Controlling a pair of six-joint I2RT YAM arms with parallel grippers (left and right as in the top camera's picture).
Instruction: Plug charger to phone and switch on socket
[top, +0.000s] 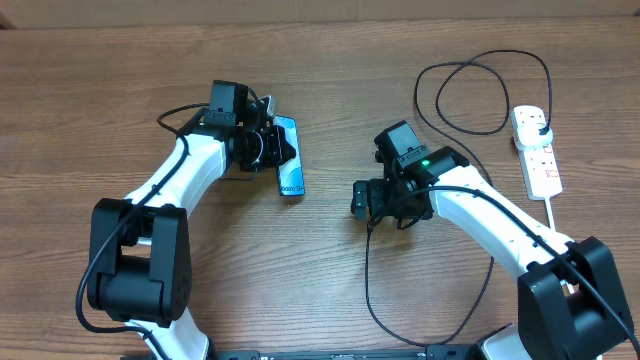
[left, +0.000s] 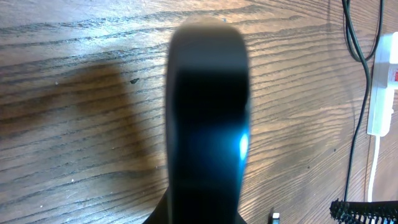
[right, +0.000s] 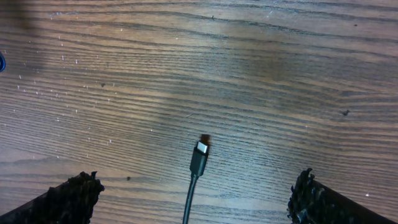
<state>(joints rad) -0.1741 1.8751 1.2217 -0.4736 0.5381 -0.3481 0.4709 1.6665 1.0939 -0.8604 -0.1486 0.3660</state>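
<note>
phone (top: 289, 160): clamped by the left gripper (top: 268, 148), held up at a slant just past the fingertips
charger tip (right: 200, 150): left lying on the table (right: 280, 74), dead centre between the right gripper (right: 193, 190) fingers (right: 74, 196), which are spread wide with nothing pinched
socket (top: 540, 160): parked well off behind the right gripper
risk: if the tip gets pinched crooked, it'll likely be jammed at the port and the phone shoved loose

One phone (top: 288, 157), one charger (right: 198, 163), one socket (top: 537, 150)
</note>
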